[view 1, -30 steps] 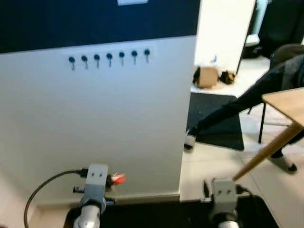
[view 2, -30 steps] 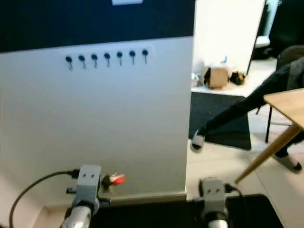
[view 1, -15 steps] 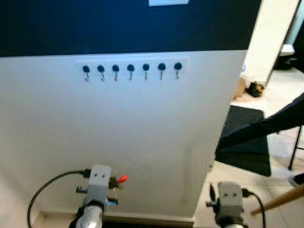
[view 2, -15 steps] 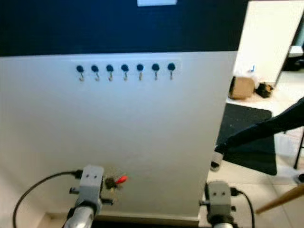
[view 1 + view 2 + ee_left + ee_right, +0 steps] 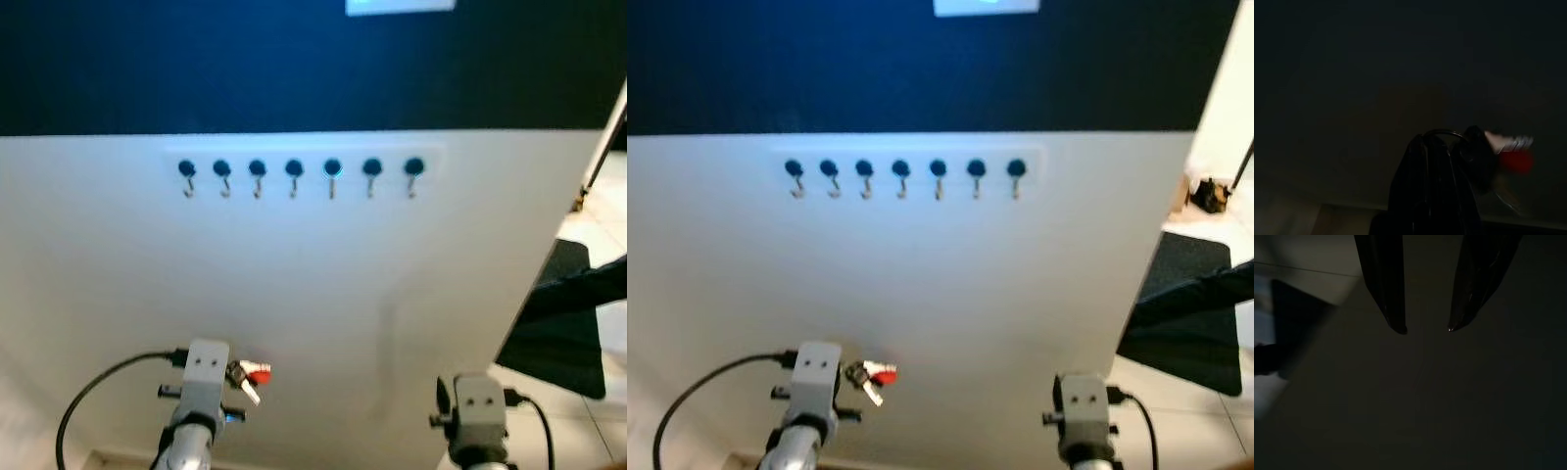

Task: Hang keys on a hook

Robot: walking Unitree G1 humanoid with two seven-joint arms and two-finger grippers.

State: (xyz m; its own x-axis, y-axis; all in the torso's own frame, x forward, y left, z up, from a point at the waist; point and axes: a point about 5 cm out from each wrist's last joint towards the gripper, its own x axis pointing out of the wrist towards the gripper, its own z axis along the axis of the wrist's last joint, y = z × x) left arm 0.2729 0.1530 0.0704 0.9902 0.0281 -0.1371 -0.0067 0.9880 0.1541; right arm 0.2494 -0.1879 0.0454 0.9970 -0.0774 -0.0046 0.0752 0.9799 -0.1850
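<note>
I'm facing a white wall (image 5: 294,284) with a dark band above it and a row of seven hooks (image 5: 294,176) set high on the white part. The keys (image 5: 247,376) hang low and near me, well below that row, pinched at the tip of my left pincer (image 5: 1432,152), which is clenched on the ring with a red tag (image 5: 1515,159) dangling to one side. I judge the bunch light but loose: stiff metal that will swing and twist on its ring when the arm moves, and slippery in so narrow a pinch. Holding the ring itself looks right, since the open loop is what must slip over a hook. The hooks are small and set close together, so I'd pick one and approach slowly, letting the swing settle. There is plenty of bare wall between the keys and the row. The right pincer (image 5: 1425,328) hangs idle, fingers parted on nothing. The wall's edge lies to the right, with a dark mat (image 5: 563,338) on the floor beyond.
</note>
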